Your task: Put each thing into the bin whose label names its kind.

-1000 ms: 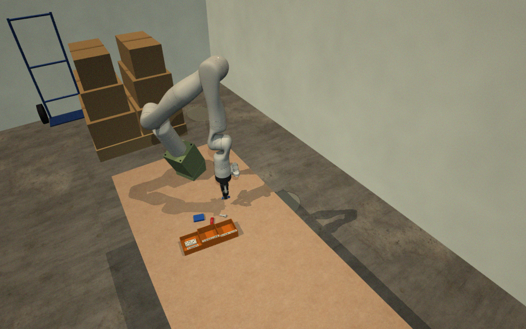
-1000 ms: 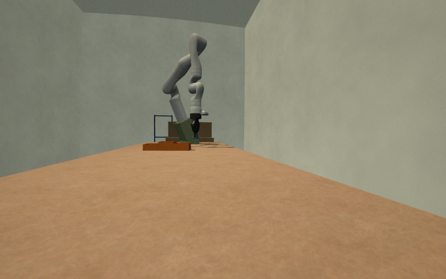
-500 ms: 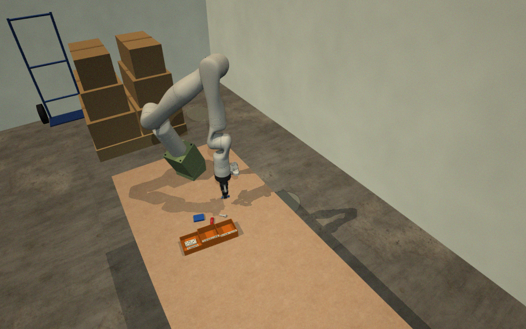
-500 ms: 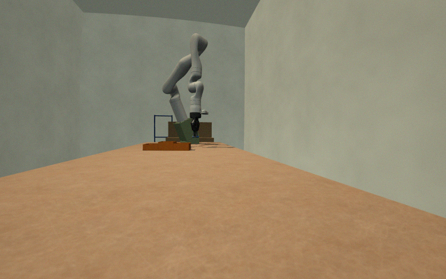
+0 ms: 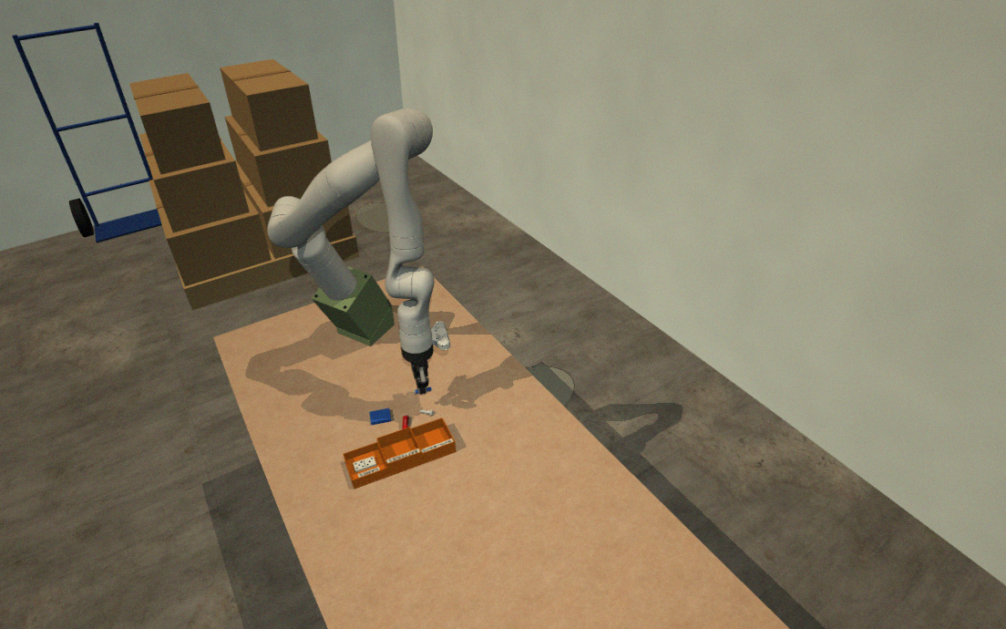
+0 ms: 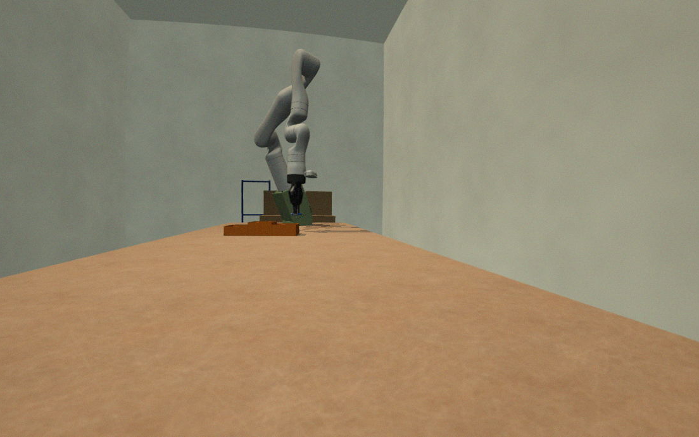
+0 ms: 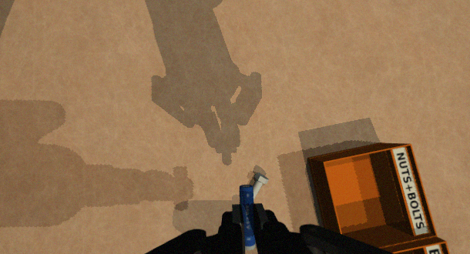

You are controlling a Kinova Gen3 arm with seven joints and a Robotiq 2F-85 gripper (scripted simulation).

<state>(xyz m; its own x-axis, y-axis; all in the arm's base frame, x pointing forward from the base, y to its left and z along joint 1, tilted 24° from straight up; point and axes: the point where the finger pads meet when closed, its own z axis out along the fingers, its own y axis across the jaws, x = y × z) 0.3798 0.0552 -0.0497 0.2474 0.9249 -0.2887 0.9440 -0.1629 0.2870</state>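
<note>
End effector (image 7: 246,216) is gripping a thin blue pen-like item (image 7: 246,198), nearly shut, hanging above the tan counter (image 5: 491,531) w/ a grey bolt (image 7: 259,182) lying below, near the NUTS+BOLTS bin (image 7: 409,189). Cardboard boxes (image 5: 202,180) and a blue hand truck (image 5: 61,125) are standing by the back wall.

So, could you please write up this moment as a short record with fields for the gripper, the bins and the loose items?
gripper: gripper shut on a thin blue item, held above the table
bins: three orange bins in a row; the end bin is labelled NUTS+BOLTS and looks empty
other labels: too small to read
loose on table: grey bolt, blue flat block, small red item
in left bin: white spotted piece
</note>
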